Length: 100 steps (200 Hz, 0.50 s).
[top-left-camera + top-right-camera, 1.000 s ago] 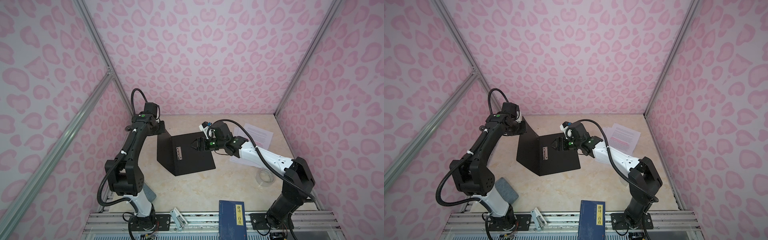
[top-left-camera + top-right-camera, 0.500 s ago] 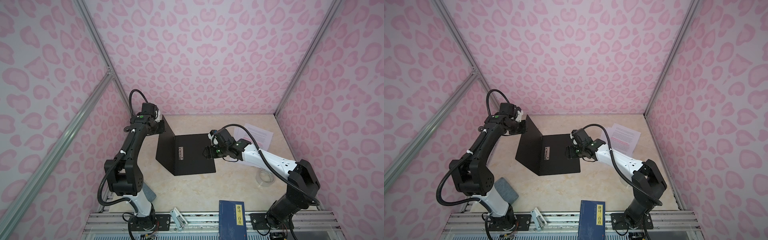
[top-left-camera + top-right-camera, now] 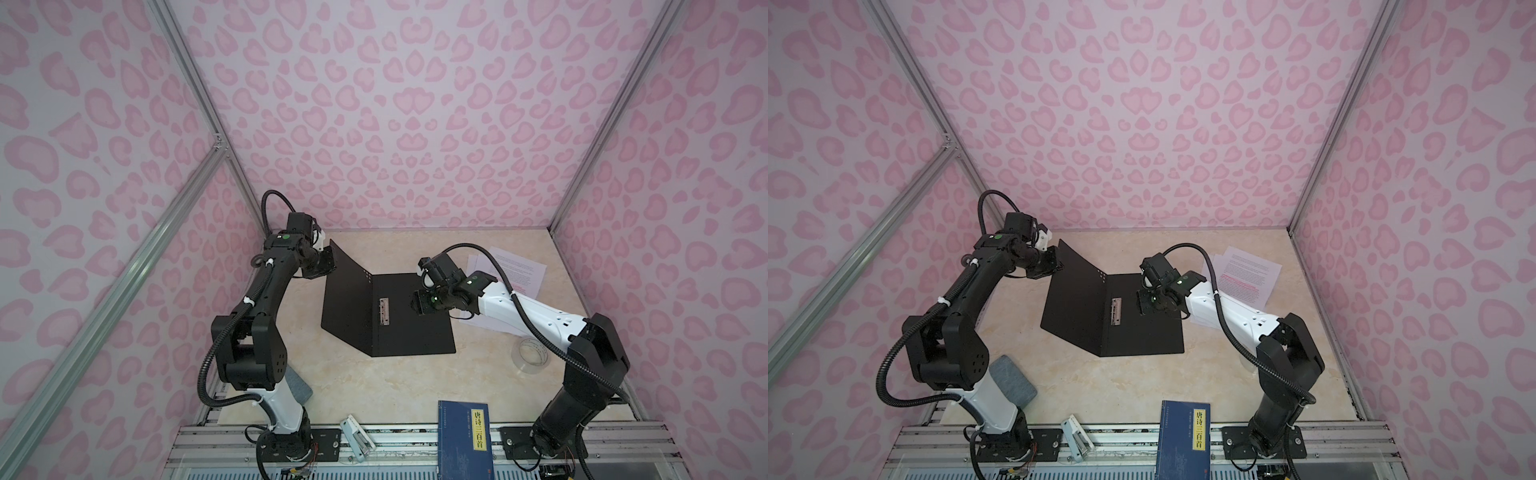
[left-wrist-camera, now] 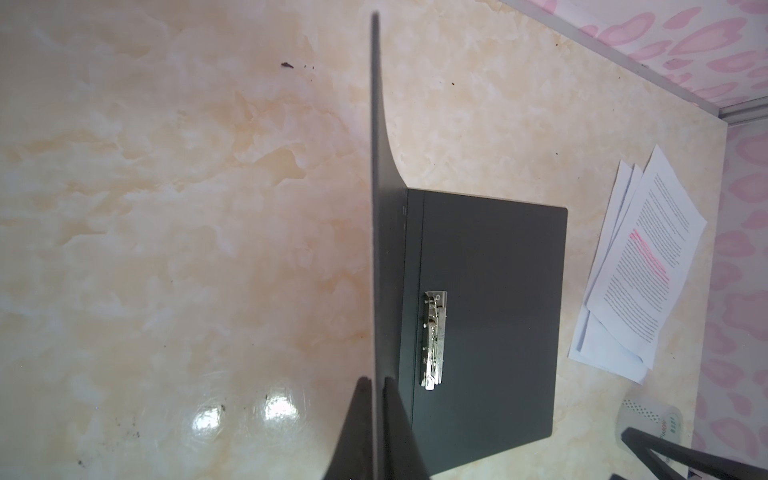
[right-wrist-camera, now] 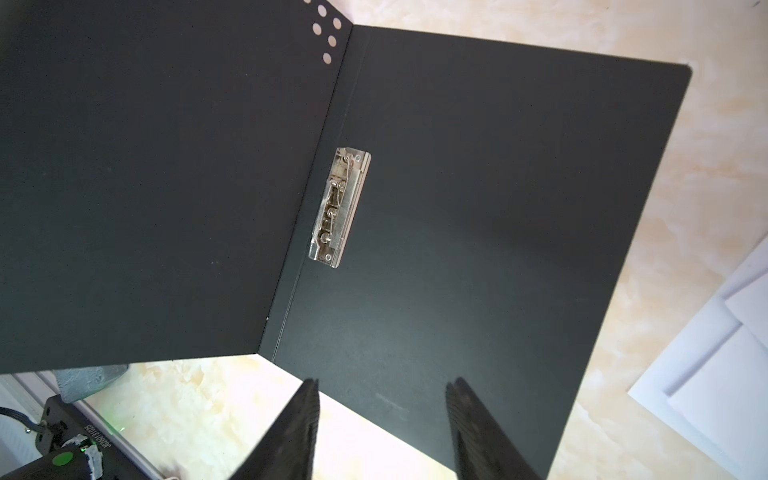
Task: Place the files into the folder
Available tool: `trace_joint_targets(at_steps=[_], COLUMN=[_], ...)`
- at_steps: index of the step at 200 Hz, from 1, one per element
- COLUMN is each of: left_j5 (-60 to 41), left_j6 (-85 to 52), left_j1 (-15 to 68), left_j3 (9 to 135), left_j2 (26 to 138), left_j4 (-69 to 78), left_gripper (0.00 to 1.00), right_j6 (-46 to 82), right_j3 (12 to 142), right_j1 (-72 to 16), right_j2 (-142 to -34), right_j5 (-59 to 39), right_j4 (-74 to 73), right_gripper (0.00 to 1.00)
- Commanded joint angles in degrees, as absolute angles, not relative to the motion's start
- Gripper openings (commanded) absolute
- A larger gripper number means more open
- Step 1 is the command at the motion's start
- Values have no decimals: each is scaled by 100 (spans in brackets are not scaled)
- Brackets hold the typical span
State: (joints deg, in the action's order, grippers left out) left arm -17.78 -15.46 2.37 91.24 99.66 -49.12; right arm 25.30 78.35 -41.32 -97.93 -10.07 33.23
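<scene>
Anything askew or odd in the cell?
Nothing damaged or spilled. The files lie fanned, not squared, beside the folder; its cover bows where the left pincer holds it up. A blue book overhangs the table at its front edge.

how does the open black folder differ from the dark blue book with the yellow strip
The black folder lies open in the middle, metal clip showing; the dark blue book lies closed at the near edge, partly over the rail. The left gripper holds the folder's cover raised; nothing touches the book. Both are thin rectangles.
</scene>
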Motion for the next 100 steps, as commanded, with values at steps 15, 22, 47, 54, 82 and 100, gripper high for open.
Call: trace_joint_targets(at_steps=[15, 22, 47, 54, 82, 100], left_j5=[-1879, -1897, -1953, -1894, -1736, -1714], left_j6=[-1641, -1654, -1672, -1685, -1714, -1739], left_j1=[237, 237, 236, 237, 237, 237], left_j3=[8860, 8798, 8588, 8538, 8262, 8088], left_j2=[9602, 9529, 9286, 9212, 8891, 8719], left_j4=[-5261, -5248, -5190, -5170, -5030, -4942], left_gripper=[3, 3, 3, 3, 3, 3], right_j6=[2297, 2269, 2217, 2230, 2394, 2459], right_j3=[8181, 8247, 8464, 8657, 8789, 8851], right_j1=[-4255, -4311, -4497, -4548, -4729, -4824], right_j2=[-10201, -10289, -10661, -10767, -11101, -11271], right_j5=[-1126, -1136, -1245, -1240, -1266, -1505], right_j4=[3688, 3717, 3774, 3787, 3635, 3473], right_gripper=[42, 42, 41, 42, 43, 39])
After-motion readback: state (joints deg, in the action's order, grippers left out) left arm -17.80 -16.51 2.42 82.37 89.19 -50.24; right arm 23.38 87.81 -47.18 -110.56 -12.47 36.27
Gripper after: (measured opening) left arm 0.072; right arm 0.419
